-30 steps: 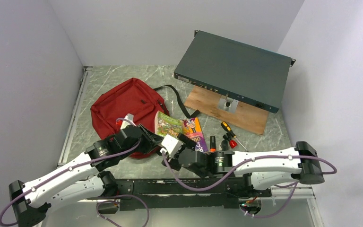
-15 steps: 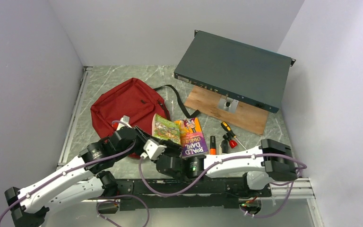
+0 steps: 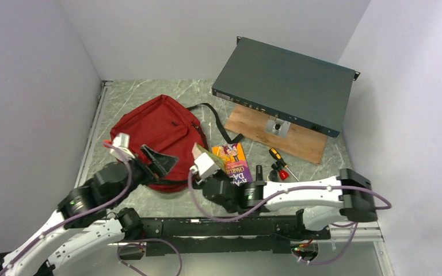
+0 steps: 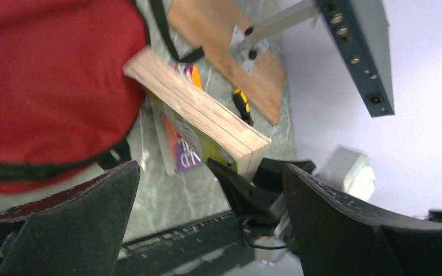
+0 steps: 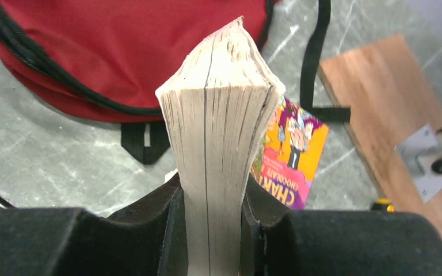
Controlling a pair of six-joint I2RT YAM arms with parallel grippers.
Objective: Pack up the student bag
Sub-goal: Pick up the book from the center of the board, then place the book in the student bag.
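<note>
The student bag (image 3: 155, 132) is a dark red backpack lying flat at the table's left (image 4: 46, 86) (image 5: 121, 40). My right gripper (image 3: 202, 160) (image 5: 210, 195) is shut on a thick green-covered paperback (image 3: 198, 150) (image 5: 218, 132) (image 4: 201, 115). It holds the paperback on edge, just right of the bag's lower corner. My left gripper (image 3: 159, 160) (image 4: 210, 169) is open wide, with nothing between its fingers (image 4: 80, 218). It hangs over the bag's near right edge and faces the held paperback. A second book (image 3: 234, 163) (image 5: 293, 155), orange and purple, lies flat on the table.
A flat dark teal metal box (image 3: 285, 83) stands on a metal post above a wooden board (image 3: 282, 138) at the back right. Screwdrivers (image 3: 279, 165) and an orange marker (image 3: 259, 173) lie right of the books. A black strap (image 3: 218, 123) trails from the bag towards the board.
My left gripper opened and drew back to the left, away from the paperback. My right gripper closed on the paperback and now holds it alone, turned up on edge.
</note>
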